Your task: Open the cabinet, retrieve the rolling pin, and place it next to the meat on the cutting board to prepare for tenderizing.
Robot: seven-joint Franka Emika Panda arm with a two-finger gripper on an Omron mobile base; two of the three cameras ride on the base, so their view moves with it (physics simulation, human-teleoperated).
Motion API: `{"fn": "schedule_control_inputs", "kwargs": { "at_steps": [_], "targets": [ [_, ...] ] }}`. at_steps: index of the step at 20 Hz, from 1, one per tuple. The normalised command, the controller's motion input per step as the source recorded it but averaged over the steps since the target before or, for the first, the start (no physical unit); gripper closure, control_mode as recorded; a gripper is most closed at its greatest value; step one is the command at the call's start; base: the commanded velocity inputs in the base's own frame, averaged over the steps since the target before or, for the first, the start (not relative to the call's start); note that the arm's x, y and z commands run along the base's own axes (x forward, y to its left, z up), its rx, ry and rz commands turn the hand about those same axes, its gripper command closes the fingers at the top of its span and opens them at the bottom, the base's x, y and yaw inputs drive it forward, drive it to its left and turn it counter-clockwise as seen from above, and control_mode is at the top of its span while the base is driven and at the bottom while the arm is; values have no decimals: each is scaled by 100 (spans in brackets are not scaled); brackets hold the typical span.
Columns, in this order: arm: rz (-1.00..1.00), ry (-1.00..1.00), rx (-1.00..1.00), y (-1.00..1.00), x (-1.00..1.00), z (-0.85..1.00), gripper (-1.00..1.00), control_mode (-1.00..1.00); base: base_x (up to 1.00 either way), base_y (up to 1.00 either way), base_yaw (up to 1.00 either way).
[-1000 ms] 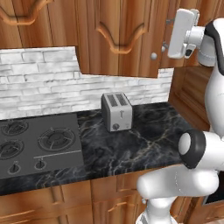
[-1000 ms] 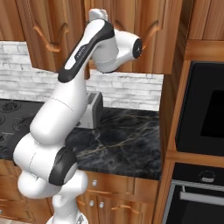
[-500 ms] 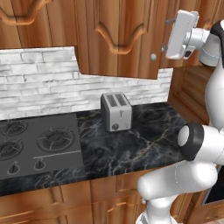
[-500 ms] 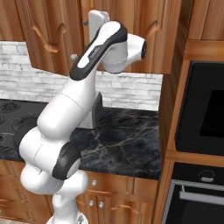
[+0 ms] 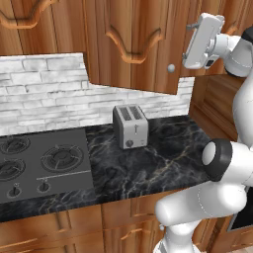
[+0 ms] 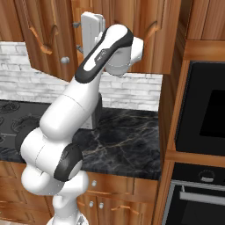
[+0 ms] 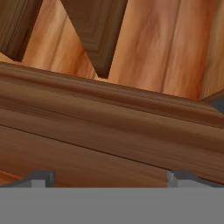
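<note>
While the arm reaches up high, its gripper [image 6: 78, 36] sits at the cabinet [image 5: 133, 39], fingers spread wide with nothing between them. One dark fingertip [image 6: 76, 24] shows above and one below at the hand's left side in the right base view, right beside a cabinet door edge; whether they touch the wood, can't tell. From the hand view the two finger tips [image 7: 43, 177] stand far apart at the bottom, wood grain and a dark moulding right in front.

Cabinet hangs on the wall above the worktop [image 5: 163, 163], reddish-brown, arched carved panels. One door looks swung out a bit from the wall, its lower edge over the toaster. Round silver knob [image 5: 171, 68] near that door's lower right corner, just left of the white hand in the left base view. Same knob [image 6: 64, 59] left of the arm in the right base view.

Toaster [image 5: 130, 126] stands at the worktop's back edge, against the white brick wall [image 5: 44, 94]. Stove [image 5: 42, 160] takes the worktop's left end, knobs at its front edge. Black oven [image 6: 202, 110] in a tall unit past the worktop's right end.

No brands, labels or writing readable on anything.
</note>
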Motion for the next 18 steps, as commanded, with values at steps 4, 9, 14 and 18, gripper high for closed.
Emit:
{"fn": "schedule_control_inputs", "kwargs": {
  "at_steps": [4, 9, 14, 18],
  "targets": [
    [18, -13, -9, 100, -46, -9, -100, -100, 0, 0, 0],
    [15, -12, -10, 100, -54, -12, -100, -100, 0, 0, 0],
    [12, -11, -5, 100, -55, -21, -100, -100, 0, 0, 0],
    [9, -12, 0, 100, -43, -25, -100, -100, 0, 0, 0]
  ]
}}
